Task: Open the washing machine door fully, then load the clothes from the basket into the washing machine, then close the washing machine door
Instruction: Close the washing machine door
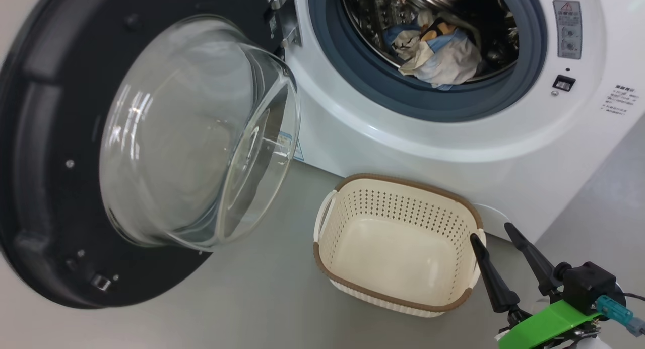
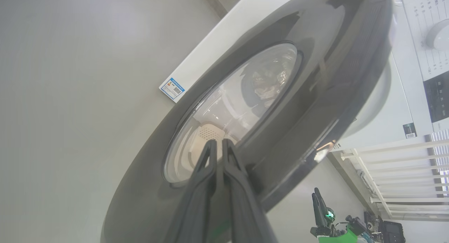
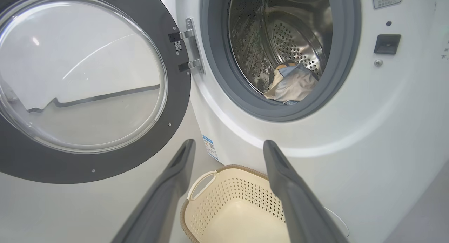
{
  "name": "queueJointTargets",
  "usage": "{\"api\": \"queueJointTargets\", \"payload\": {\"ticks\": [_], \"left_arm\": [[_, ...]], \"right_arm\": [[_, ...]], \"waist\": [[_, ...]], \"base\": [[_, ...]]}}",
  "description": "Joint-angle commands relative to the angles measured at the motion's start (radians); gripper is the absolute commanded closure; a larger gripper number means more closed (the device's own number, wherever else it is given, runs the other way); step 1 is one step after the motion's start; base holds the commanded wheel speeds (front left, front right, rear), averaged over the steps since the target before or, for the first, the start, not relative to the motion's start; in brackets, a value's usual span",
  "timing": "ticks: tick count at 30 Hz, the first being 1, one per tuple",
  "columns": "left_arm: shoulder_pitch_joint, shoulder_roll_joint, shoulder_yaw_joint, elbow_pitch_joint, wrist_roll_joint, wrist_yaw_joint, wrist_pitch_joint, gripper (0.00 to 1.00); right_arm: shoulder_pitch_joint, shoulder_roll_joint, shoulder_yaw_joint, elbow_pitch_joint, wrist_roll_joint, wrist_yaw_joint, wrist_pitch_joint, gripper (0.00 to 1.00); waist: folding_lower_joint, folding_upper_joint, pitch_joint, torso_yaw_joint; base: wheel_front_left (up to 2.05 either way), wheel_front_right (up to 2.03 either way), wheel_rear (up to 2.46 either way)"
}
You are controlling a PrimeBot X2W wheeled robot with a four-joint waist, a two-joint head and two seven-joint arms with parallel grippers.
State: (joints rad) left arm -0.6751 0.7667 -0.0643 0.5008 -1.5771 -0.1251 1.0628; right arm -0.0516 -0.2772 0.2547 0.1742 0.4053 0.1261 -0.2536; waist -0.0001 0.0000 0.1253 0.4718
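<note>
The washing machine (image 1: 403,142) (image 3: 386,130) stands with its round black door (image 1: 45,188) (image 3: 179,106) swung wide to the left, glass bowl bulging out. The clothes (image 1: 438,52) (image 3: 291,83), blue, cream and white, lie inside the steel drum. On the floor in front sits the cream basket (image 1: 352,283) (image 3: 224,201), nothing inside it. My right gripper (image 1: 493,230) (image 3: 228,144) is open, hanging just right of the basket's rim. My left gripper (image 2: 218,142) is shut, its tips at the outer face of the door (image 2: 298,106), by the glass window; whether they touch it I cannot tell.
Grey floor (image 1: 252,298) spreads left of and in front of the basket. A blue label sticker (image 3: 209,147) marks the machine's lower front corner. The latch socket (image 1: 563,82) sits right of the drum opening. In the left wrist view a white railing (image 2: 403,173) stands beyond the machine.
</note>
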Motion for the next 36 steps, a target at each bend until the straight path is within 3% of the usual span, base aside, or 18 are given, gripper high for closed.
{"api": "queueJointTargets", "payload": {"ticks": [1,20,36], "left_arm": [[0.002,0.058,0.031,-0.054,-0.016,-0.006,0.025,1.0],[0.094,0.006,-0.008,-0.247,-0.034,-0.006,0.088,1.0],[0.101,-0.092,-0.024,-0.349,0.007,-0.006,0.02,1.0]], "right_arm": [[0.008,0.001,0.012,-0.02,0.007,0.005,-0.008,0.0],[0.097,0.032,-0.039,-0.032,0.004,0.005,-0.008,0.0],[0.119,0.048,-0.067,-0.043,-0.003,0.005,-0.008,0.0]], "waist": [[0.0001,0.0,-0.03,-0.011],[0.0001,0.0,-0.122,-0.145],[0.0001,0.0,-0.134,-0.359]], "base": [[0.0,0.0,0.0],[0.0,0.0,0.0],[0.0,0.0,0.0]]}}
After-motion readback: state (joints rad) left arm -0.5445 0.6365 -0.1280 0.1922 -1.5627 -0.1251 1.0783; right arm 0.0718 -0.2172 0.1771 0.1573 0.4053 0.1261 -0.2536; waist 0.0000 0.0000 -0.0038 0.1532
